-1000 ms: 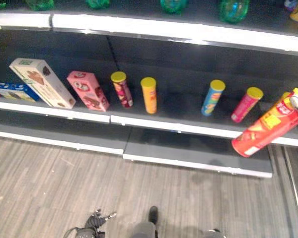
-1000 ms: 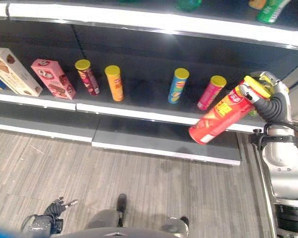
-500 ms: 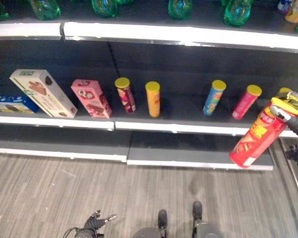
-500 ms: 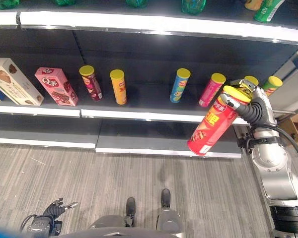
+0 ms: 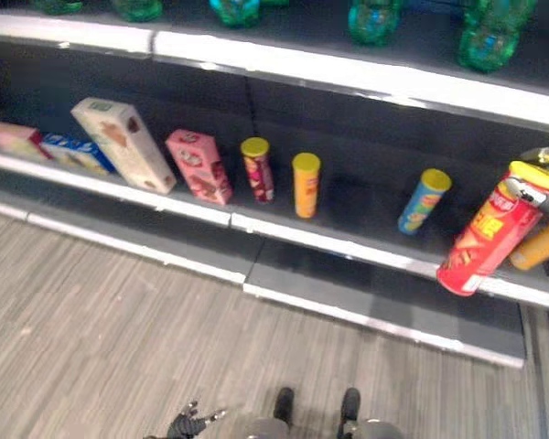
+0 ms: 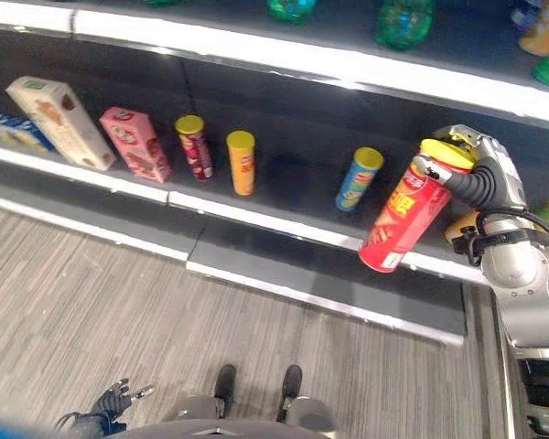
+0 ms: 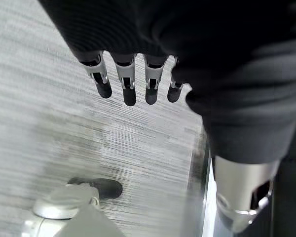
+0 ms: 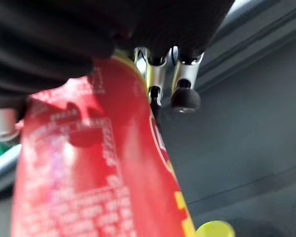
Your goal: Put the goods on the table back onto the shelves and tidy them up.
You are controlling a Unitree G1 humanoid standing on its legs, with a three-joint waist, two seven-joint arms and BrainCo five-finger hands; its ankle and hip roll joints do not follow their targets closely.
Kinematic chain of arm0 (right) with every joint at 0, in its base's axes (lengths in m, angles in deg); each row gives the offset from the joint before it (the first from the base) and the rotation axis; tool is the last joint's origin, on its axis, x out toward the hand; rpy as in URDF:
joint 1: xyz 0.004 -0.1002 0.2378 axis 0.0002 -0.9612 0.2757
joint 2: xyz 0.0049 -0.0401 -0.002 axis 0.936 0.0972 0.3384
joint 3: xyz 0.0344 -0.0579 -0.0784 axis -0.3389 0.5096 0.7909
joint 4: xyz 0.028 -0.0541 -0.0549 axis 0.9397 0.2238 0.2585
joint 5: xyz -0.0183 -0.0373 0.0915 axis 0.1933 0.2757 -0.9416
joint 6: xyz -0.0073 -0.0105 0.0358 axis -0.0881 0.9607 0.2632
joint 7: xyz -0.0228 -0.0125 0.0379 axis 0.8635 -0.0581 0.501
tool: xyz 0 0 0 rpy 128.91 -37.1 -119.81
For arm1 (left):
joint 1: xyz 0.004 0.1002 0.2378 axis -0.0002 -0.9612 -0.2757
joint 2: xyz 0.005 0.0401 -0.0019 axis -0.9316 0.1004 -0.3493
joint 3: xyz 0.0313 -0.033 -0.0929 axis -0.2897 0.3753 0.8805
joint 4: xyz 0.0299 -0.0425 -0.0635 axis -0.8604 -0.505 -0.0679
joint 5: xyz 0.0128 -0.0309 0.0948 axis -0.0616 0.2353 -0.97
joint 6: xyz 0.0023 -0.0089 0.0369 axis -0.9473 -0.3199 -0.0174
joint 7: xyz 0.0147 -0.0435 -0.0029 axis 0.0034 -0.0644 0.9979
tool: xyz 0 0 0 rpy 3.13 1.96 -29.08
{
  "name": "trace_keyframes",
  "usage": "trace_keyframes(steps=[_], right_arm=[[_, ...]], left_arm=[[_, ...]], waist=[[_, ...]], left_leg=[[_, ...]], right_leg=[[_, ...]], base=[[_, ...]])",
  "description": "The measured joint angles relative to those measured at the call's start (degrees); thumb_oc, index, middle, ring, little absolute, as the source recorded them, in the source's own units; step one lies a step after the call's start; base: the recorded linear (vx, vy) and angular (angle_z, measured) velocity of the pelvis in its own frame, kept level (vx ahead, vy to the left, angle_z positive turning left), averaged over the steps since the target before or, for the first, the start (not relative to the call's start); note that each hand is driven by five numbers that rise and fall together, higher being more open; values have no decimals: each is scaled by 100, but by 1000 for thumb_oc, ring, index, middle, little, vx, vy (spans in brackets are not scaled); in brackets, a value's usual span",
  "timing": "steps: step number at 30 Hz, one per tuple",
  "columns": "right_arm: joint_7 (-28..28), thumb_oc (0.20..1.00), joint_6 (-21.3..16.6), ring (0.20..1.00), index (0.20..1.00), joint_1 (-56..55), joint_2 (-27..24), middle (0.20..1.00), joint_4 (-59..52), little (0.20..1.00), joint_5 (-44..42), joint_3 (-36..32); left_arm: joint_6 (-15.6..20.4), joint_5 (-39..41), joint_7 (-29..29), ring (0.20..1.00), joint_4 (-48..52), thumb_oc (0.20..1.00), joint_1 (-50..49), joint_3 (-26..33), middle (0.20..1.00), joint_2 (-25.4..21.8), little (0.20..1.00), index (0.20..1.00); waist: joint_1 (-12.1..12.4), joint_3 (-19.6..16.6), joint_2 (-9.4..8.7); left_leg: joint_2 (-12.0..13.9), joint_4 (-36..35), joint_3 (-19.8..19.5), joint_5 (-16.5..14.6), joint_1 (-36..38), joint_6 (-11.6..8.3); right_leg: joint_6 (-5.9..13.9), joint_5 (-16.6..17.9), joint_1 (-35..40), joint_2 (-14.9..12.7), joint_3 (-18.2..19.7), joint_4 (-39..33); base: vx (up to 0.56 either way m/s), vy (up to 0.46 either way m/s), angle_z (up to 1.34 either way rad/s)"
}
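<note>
Up close, in the right wrist view, the red crisp can [image 8: 89, 182] is seen lying against the palm of the right robot hand [image 8: 160, 74], with dark-tipped fingers [image 8: 185, 96] curled over its side and another yellow lid [image 8: 214, 229] showing beyond it. From the head, the right eye view shows the same can [image 6: 407, 215] tilted, its yellow lid uppermost in the hand [image 6: 471, 174] and its base hanging over the front edge of the middle shelf [image 6: 284, 229]. The left wrist view looks down past the straight, relaxed fingers of the left robot hand [image 7: 128, 79] to the grey striped floor [image 7: 44, 118]; nothing is held there. On the middle shelf, from the robot's left, are lined up a blue box [image 5: 78, 154], a tall cream box [image 5: 123, 144], a pink box [image 5: 199, 166], a dark red can [image 5: 257, 169], an orange can [image 5: 306, 185] and a blue can [image 5: 424, 201], all leaning or upright and apart from one another. An orange can [image 5: 538, 245] lies just behind the held one. Green bottles [image 5: 483, 37] stand on the upper shelf [image 5: 348, 69].
</note>
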Motion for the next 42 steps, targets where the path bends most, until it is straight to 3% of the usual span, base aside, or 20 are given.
trace_keyframes(steps=[1, 4, 8, 12, 16, 24, 32, 42], right_arm=[[104, 200, 12, 200, 200, 24, -42, 200, -31, 200, 242, 44], [366, 200, 35, 200, 200, 36, -48, 200, -39, 200, 753, 47], [625, 200, 166, 200, 200, 156, -41, 200, 161, 200, 1396, 186], [1258, 200, 407, 200, 200, 1572, -45, 200, 1020, 200, 2048, 974], [1712, 200, 686, 200, 200, 2340, -80, 200, 1607, 200, 2510, 1299], [2234, 200, 1050, 200, 200, 2869, -89, 200, 1722, 200, 2952, 1546], [2353, 200, 1183, 200, 200, 2886, -183, 200, 1674, 200, 3153, 1535], [2386, 200, 1303, 200, 200, 3123, -931, 200, 2003, 200, 3157, 1733]], left_arm=[[-30, 27, 16, 1000, 16, 1000, -102, 1, 1000, 8, 1000, 1000], [-23, 38, 35, 1000, 130, 1000, -84, -68, 1000, 20, 1000, 1000], [-20, 37, 56, 1000, 205, 1000, -53, -119, 1000, 51, 1000, 1000], [77, 20, 248, 1000, 394, 1000, 294, -475, 1000, -66, 1000, 1000], [184, 38, 362, 1000, 774, 1000, 780, -702, 1000, -150, 1000, 1000], [277, 74, 469, 1000, 799, 1000, 796, -841, 1000, -151, 1000, 1000], [314, 75, 473, 1000, 792, 1000, 804, -843, 1000, -122, 1000, 1000], [348, 73, 467, 1000, 736, 1000, 839, -938, 1000, -108, 1000, 1000]], waist=[[99, 84, 76], [73, 205, 171], [197, 501, 349], [237, 1006, 428], [527, 1499, 597], [569, 1555, 660], [512, 1501, 900], [495, 1298, 1216]], left_leg=[[13, 21, -29, -4, -173, 5], [25, 69, -48, 55, -510, 36], [-76, 22, -93, 234, -568, 26], [-207, 38, -46, 305, -957, 100], [-280, 45, -42, 392, -1290, 124], [-344, 25, -37, 397, -1352, 132], [-365, 40, -76, 418, -1485, 138], [-380, 49, -140, 439, -1526, 138]], right_leg=[[-6, 2, -49, 19, -112, 15], [-11, 0, -255, -15, -366, 8], [-43, 46, -330, -120, -483, 29], [58, 142, -724, -256, -457, 31], [69, 223, -1052, -319, -456, 31], [101, 207, -1112, -389, -435, 29], [121, 221, -1214, -407, -491, 30], [126, 224, -1223, -417, -550, 31]], base=[[77, -72, 39], [18, 10, 43], [10, 60, 19], [-43, 115, 0], [-23, 68, 2], [-5, 9, 1], [-2, 5, 4], [0, -7, 3]])
